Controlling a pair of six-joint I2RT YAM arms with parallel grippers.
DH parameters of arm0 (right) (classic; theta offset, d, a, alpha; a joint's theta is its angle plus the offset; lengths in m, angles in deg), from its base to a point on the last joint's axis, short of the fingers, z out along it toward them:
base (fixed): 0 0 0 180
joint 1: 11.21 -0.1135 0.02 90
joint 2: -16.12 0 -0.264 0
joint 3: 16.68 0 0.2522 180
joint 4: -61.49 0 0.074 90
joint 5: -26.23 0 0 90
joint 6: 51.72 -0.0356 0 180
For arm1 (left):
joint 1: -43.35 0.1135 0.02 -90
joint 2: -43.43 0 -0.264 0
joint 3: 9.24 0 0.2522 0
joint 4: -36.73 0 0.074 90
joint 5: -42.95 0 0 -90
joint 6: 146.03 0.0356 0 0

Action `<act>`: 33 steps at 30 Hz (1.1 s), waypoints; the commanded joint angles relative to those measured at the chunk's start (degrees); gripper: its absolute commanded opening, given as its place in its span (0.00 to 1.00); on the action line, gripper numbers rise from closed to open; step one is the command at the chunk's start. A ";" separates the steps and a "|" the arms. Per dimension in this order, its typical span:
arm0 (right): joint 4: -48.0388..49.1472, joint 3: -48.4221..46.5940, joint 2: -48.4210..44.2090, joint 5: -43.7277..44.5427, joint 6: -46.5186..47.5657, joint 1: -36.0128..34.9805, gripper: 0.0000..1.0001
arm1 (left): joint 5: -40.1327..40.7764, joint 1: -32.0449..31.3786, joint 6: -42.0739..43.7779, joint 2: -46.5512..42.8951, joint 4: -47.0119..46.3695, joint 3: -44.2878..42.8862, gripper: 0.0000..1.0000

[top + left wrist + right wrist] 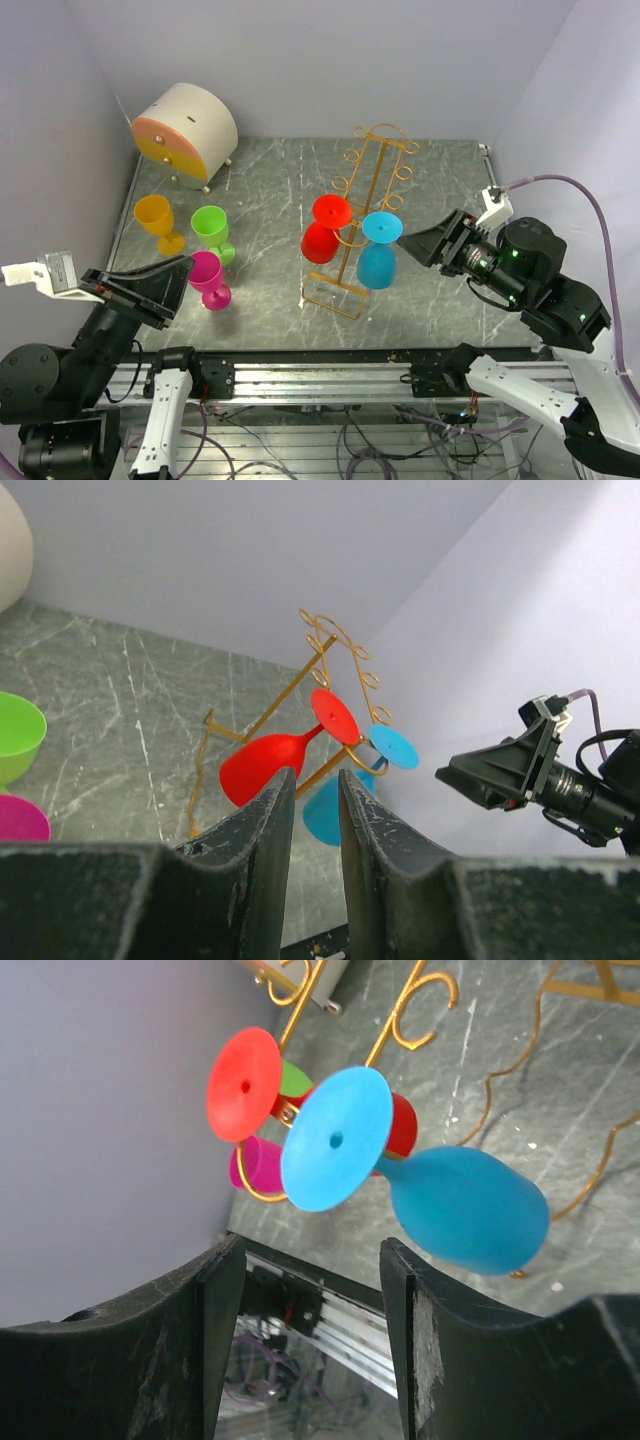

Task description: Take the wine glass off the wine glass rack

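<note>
The golden-orange wire rack [372, 190] stands at the table's middle. A red wine glass [322, 240] hangs bowl-down on its left side and a blue wine glass [378, 262] on its right side. My right gripper [405, 240] is open and empty, just right of the blue glass's foot. In the right wrist view the blue glass [465, 1210] lies just beyond the open gripper [312, 1245], apart from it. My left gripper [186, 262] is empty and only narrowly open, far left of the rack. The left wrist view [315, 772] faces the red glass [265, 765].
An orange glass [157, 220], a green glass [211, 230] and a magenta glass [208, 277] stand upright at the left, the magenta one beside my left gripper. A round cream drawer box [185, 130] sits at the back left. Walls close in on both sides.
</note>
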 commanded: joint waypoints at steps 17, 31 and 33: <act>7.34 3.31 3.74 6.58 -5.95 0.01 0.41 | -1.98 -0.22 1.82 -3.45 6.20 3.71 0.35; 9.96 5.60 4.74 6.64 -6.52 0.05 0.17 | -1.98 -0.25 1.70 -4.01 5.68 5.74 0.35; 9.86 5.58 4.38 7.17 -6.62 0.00 0.14 | -2.05 -0.26 1.71 -3.94 5.61 5.78 0.35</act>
